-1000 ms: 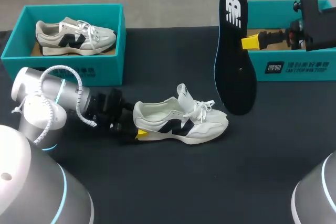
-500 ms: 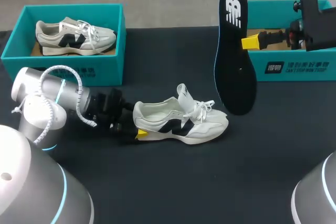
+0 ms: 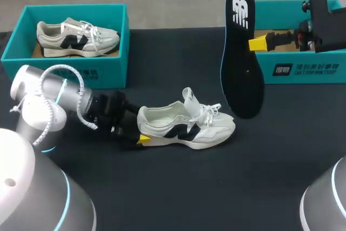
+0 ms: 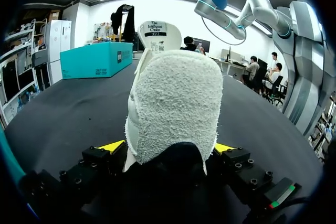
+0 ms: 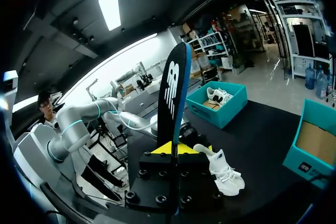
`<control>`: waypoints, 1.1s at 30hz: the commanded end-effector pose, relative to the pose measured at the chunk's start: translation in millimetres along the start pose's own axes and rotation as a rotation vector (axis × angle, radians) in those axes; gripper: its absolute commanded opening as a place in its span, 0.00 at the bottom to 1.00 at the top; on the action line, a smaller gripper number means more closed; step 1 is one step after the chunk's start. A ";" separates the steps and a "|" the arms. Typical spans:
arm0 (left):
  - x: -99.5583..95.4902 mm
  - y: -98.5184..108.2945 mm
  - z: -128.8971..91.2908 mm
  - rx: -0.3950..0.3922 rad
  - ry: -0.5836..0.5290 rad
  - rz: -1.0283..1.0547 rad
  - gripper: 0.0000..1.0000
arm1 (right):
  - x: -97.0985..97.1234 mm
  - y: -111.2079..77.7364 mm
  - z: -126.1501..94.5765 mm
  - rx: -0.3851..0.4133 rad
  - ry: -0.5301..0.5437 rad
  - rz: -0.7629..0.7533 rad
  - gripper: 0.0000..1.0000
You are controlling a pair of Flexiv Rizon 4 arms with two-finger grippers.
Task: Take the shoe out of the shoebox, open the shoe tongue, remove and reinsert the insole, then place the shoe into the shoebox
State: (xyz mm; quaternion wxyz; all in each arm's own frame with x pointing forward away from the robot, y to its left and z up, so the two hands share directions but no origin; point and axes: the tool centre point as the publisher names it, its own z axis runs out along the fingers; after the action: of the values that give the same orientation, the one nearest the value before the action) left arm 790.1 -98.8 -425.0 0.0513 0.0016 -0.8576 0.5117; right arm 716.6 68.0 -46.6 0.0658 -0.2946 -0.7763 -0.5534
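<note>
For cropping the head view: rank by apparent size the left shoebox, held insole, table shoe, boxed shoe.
left shoebox
insole and table shoe: too alike to rank, the insole raised nearer the camera
boxed shoe

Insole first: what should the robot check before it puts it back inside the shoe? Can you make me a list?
1. Insole gripped by the right gripper: ok, both fingers pinch its edge and it stands upright.
2. Shoe held steady: ok, the left gripper clamps its heel, and it sits on the table.
3. Tongue lifted: ok, the opening shows.
4. Insole lined up over the opening: not ok, it is off past the toe, in front of the right shoebox.
5. Laces out of the way: cannot tell.
</note>
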 end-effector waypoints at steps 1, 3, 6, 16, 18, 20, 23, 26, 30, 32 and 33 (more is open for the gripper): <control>2.8 -2.5 -5.3 -0.016 -0.010 -0.002 1.00 | -0.5 0.4 1.8 0.002 -0.001 0.001 0.00; 3.4 -3.3 -6.9 -0.043 -0.020 -0.001 1.00 | -0.5 0.4 1.8 0.002 -0.001 0.001 0.00; 4.5 -5.0 -10.7 -0.071 -0.035 -0.002 1.00 | -0.5 0.4 1.8 0.002 -0.001 0.001 0.00; 3.1 -11.3 -28.8 -0.211 -0.072 -0.027 1.00 | -0.5 0.4 1.8 0.002 -0.001 0.001 0.00; 2.3 -11.6 -33.2 -0.241 -0.069 -0.035 1.00 | -0.5 0.4 1.8 0.002 -0.001 0.001 0.00; 2.5 -13.3 -38.0 -0.273 -0.058 -0.045 1.00 | -0.5 0.4 1.8 0.002 -0.001 0.001 0.00; 3.1 -17.3 -44.8 -0.333 -0.025 -0.071 1.00 | -0.5 0.4 1.8 0.002 -0.001 0.001 0.00; 4.3 -22.8 -51.5 -0.398 0.003 -0.068 1.00 | -0.5 0.4 1.8 0.002 -0.001 0.001 0.00; 4.2 -28.0 -60.0 -0.413 -0.002 -0.059 1.00 | -0.5 0.4 1.8 0.002 -0.001 0.001 0.00; 4.2 -28.0 -60.0 -0.413 -0.002 -0.059 1.00 | -0.5 0.4 1.8 0.002 -0.001 0.001 0.00; 4.2 -28.0 -60.0 -0.413 -0.002 -0.059 1.00 | -0.5 0.4 1.8 0.002 -0.001 0.001 0.00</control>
State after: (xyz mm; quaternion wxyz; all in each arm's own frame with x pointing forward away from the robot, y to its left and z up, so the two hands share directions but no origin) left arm 793.2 -59.2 -375.3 0.0644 0.0180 -0.9358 0.3461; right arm 716.6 68.1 -46.5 0.0658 -0.2946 -0.7765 -0.5531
